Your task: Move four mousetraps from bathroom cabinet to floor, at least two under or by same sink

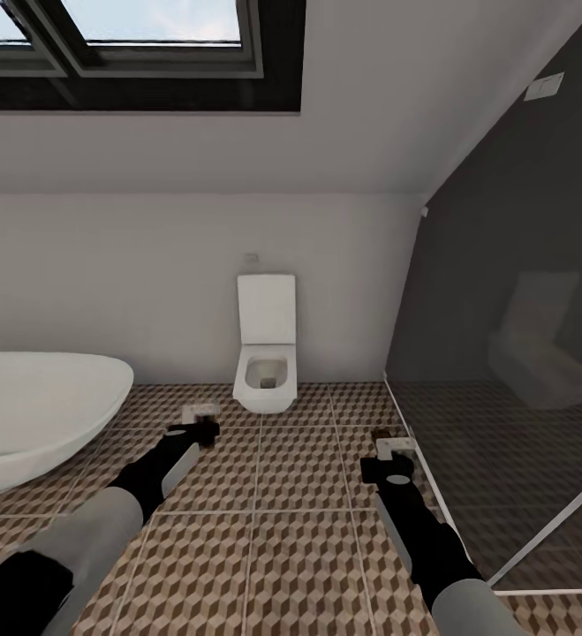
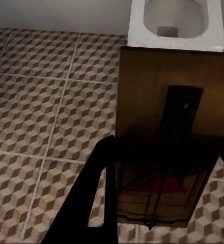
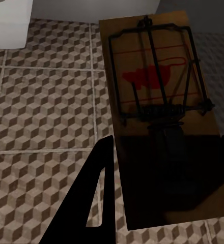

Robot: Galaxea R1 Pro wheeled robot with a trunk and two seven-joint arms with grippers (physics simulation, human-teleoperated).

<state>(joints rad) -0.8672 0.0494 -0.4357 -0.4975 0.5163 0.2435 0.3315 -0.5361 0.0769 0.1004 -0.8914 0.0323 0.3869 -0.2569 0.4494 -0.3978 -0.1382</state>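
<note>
Meanwhile both arms reached forward over the bathroom floor (image 1: 291, 530), each carrying a trap. The left hand (image 1: 200, 426) was clamped on a mousetrap (image 2: 173, 137), a brown wooden board with a dark metal bar, held above the patterned tiles just short of the white toilet (image 1: 266, 353). The right hand (image 1: 393, 447) was clamped on a second mousetrap (image 3: 158, 101), its wire spring and red mark facing up, near the dark glass shower wall (image 1: 511, 353) on the right. A white bathtub (image 1: 34, 415) sat at the left.

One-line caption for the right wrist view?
Right gripper holds a mousetrap above the patterned bathroom floor.
</note>
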